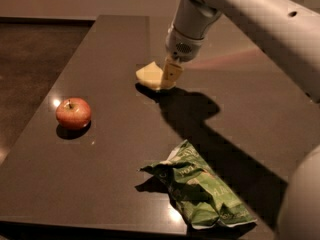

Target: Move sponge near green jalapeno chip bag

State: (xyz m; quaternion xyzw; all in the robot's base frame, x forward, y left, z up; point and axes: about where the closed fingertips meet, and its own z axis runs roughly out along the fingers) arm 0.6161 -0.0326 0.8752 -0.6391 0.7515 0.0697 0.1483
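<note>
Gripper (169, 79) at upper ctr of frame, hanging from white arm (250, 9) that enters from upper rt, pointed down at dark table (110, 49); closed on rt end of sponge (149, 75), w/ one yellowish finger (172, 72) showing in front, other hidden behind. Sponge pale yellow, just above tabletop upper ctr w/ shadow under it, well apart from green chip bag (200, 191) lying crumpled at lower rt near front edge. Red apple (73, 112) upright at mid-left, well apart from both.
</note>
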